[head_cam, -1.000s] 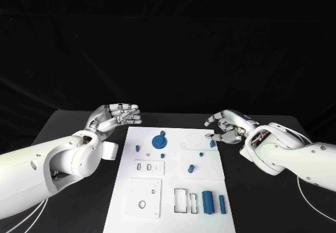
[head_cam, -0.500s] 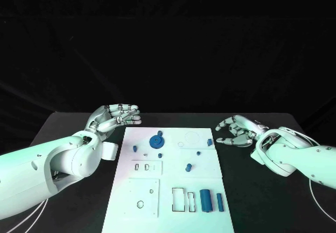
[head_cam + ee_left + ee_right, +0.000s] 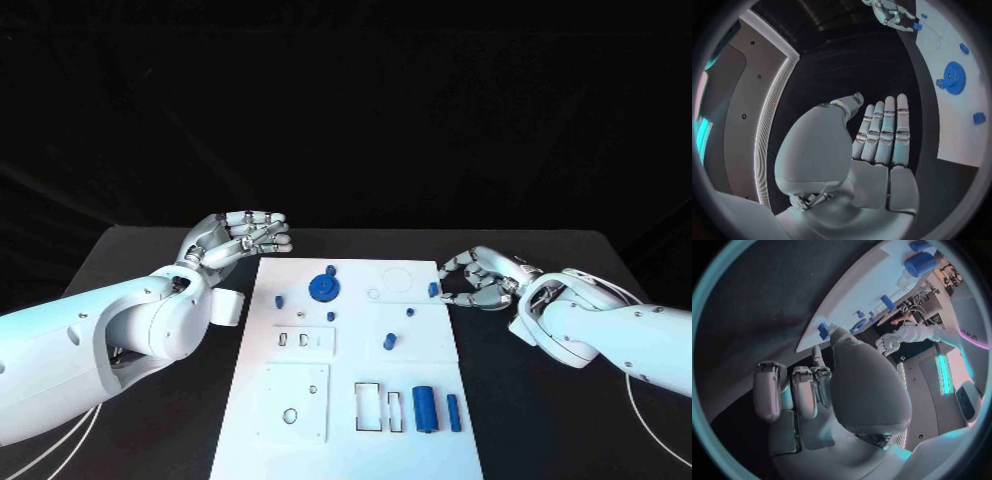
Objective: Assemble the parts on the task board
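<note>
Lying nearest, in the lower middle of the head view, is the task board [image 3: 346, 400], a white plate running up the black table [image 3: 159, 250] toward the frame's centre. Sitting at its lower right are a thick blue cylinder [image 3: 426, 408] and a thinner blue bar [image 3: 453, 411], just beside two open rectangular slots. Farther up, a small blue piece [image 3: 389, 341] is resting near the board's middle, and a blue gear [image 3: 325, 288] is lying flat toward the upper left of the board, with a small blue peg [image 3: 277, 300] apart to its left.

At the right of centre, the right hand [image 3: 479, 278] is hovering at the board's right edge with its fingers curled inward; its fingertips are close to a small blue part [image 3: 433, 290] at that edge, but whether they are pinching it cannot be told. The right wrist view is showing the same fingers [image 3: 795, 392] bent, with the blue part [image 3: 823, 330] just beyond them.

Farthest up, left of the board's top corner, the left hand [image 3: 242, 236] is hanging over the table with its fingers held out nearly straight, holding nothing.
</note>
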